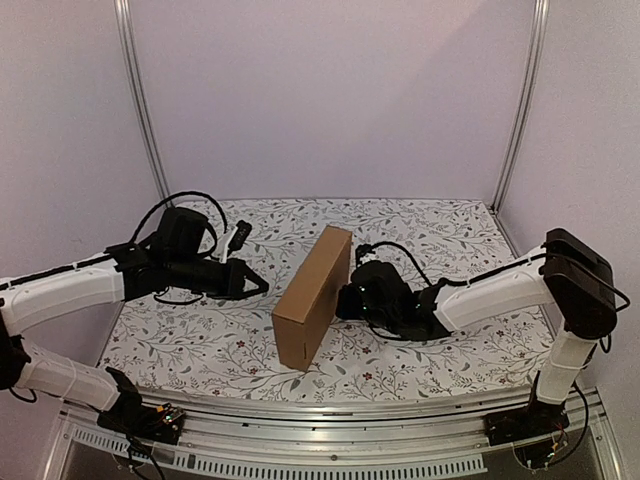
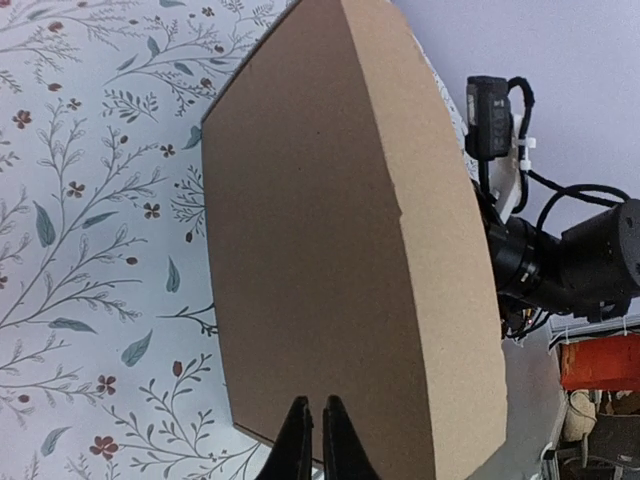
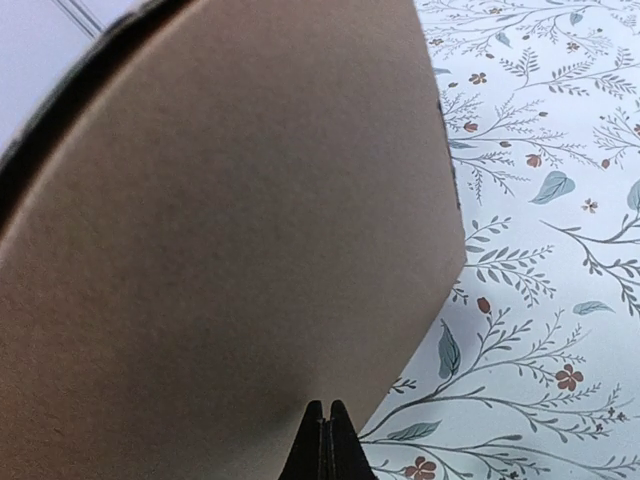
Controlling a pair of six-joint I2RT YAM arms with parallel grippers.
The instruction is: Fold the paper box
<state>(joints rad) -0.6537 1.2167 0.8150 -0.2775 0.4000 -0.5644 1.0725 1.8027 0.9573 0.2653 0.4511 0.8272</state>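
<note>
The paper box (image 1: 312, 295) is a closed flat brown cardboard box standing on one long edge, running diagonally across the middle of the table. My left gripper (image 1: 264, 285) is shut and empty, its tips a short way from the box's left face. In the left wrist view the left gripper (image 2: 315, 405) points at the paper box (image 2: 330, 250), low on its broad face. My right gripper (image 1: 340, 300) is shut, with its tips against the box's right face. The right wrist view shows the right gripper (image 3: 327, 405) at the paper box (image 3: 230, 250), which fills most of that view.
The table (image 1: 420, 225) has a floral cover. Metal frame posts (image 1: 140, 100) stand at its back corners and a rail (image 1: 330, 415) runs along the near edge. Black cables (image 1: 185, 200) loop over the left wrist. Beyond the box is the right arm's wrist (image 2: 580, 260).
</note>
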